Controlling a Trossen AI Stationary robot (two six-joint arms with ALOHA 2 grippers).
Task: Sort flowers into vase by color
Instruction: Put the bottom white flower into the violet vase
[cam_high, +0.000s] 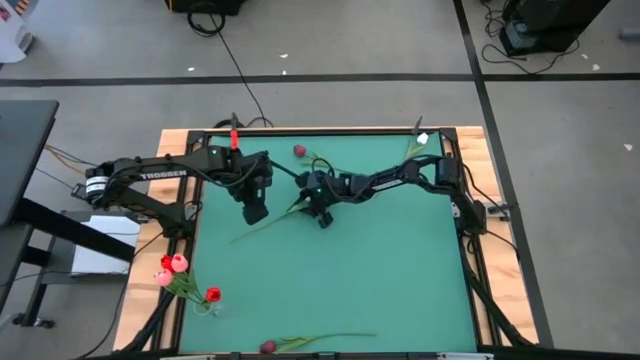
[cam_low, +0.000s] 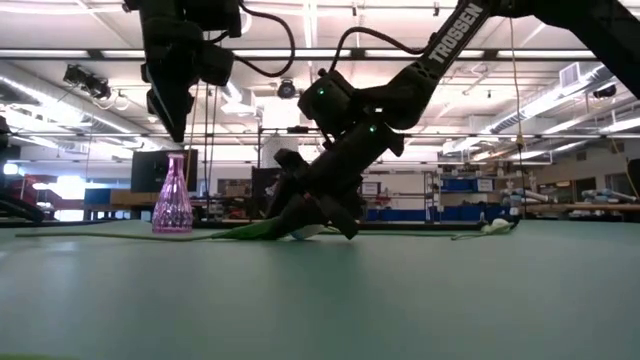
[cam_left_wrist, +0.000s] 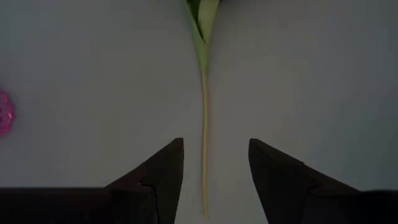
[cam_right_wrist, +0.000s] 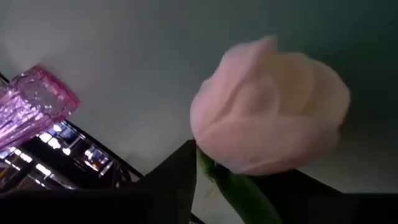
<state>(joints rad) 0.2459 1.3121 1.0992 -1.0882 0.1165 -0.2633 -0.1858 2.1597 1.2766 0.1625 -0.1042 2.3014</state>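
A pale pink tulip (cam_right_wrist: 267, 106) lies on the green table. Its long stem (cam_high: 262, 226) runs toward the near left. My right gripper (cam_high: 322, 214) is down at the table (cam_low: 325, 222) and closing at the head end. My left gripper (cam_high: 255, 210) hangs open well above the table (cam_low: 170, 120). Its fingers (cam_left_wrist: 165, 171) stand on either side of the bare stem (cam_left_wrist: 204, 124) far below, touching nothing. A pink glass vase (cam_low: 172, 195) stands upright on the table. A dark red tulip (cam_high: 299, 151) and a white one (cam_high: 421, 139) lie near the far edge. My right gripper is closing on the tulip's stem just under the head (cam_right_wrist: 217, 174), not yet pinched between the two fingers. It comes slanting down from the table's right. The head sticks out past the fingertips. The leaves (cam_low: 255, 231) and the rest of the stem lie on the table.
Red and pink tulips (cam_high: 175, 265) and another red one (cam_high: 213, 295) are at the table's near left corner. One more dark red tulip (cam_high: 268, 346) lies along the near edge. The raised black frame (cam_high: 478, 160) borders the mat.
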